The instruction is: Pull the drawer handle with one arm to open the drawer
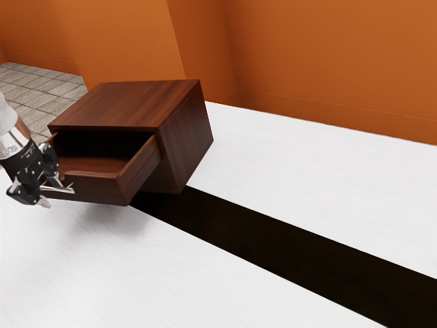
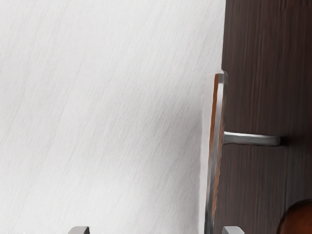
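A dark wooden cabinet (image 1: pixel 140 102) stands on the white floor, its single drawer (image 1: pixel 102 179) slid partly out toward the exterior view's left. On the drawer front (image 2: pixel 265 73) is a silver bar handle (image 1: pixel 60 187) (image 2: pixel 214 156), held off the wood by a short post. My black gripper (image 1: pixel 41 191) is at the handle's end. In the wrist view two grey fingertips (image 2: pixel 79 229) stand wide apart. The bar lies between them, close to the one nearer the drawer front and well clear of the other. The gripper (image 2: pixel 155 230) is open around the bar.
A broad black strip (image 1: pixel 287 253) runs across the white floor (image 1: pixel 307 157) from under the cabinet to the exterior view's lower right. Orange walls (image 1: pixel 328 48) stand behind. Grey tiles (image 1: pixel 34 85) lie at the upper left.
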You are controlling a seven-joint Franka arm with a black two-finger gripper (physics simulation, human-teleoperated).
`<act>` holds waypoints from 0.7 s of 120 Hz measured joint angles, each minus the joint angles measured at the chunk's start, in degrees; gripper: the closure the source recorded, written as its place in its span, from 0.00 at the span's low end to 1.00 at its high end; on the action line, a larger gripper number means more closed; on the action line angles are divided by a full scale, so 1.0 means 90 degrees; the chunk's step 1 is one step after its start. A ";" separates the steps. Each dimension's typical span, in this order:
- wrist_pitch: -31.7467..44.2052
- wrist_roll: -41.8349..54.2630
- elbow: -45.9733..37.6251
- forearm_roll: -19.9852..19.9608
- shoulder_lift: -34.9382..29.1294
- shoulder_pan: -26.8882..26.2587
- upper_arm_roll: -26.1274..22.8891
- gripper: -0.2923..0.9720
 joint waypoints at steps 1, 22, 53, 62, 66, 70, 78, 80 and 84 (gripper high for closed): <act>-0.0013 -0.0004 0.0001 0.0000 0.0000 0.0001 0.0000 0.52; -0.0251 -0.0095 -0.0014 0.0005 -0.0115 -0.0001 0.0012 0.52; -0.0485 -0.0216 0.0068 0.0013 -0.0163 -0.0002 0.0006 0.50; -0.0572 -0.0247 0.0146 0.0015 -0.0152 -0.0007 -0.0006 0.50; -0.0612 -0.0262 0.0180 0.0015 -0.0145 -0.0007 -0.0008 0.50; -0.0647 -0.0277 0.0204 0.0015 -0.0144 -0.0008 -0.0009 0.50; -0.0708 -0.0303 0.0232 0.0016 -0.0146 -0.0004 -0.0010 0.49; -0.0723 -0.0309 0.0242 0.0016 -0.0146 -0.0004 -0.0010 0.49; -0.0750 -0.0321 0.0255 0.0016 -0.0146 -0.0006 -0.0010 0.49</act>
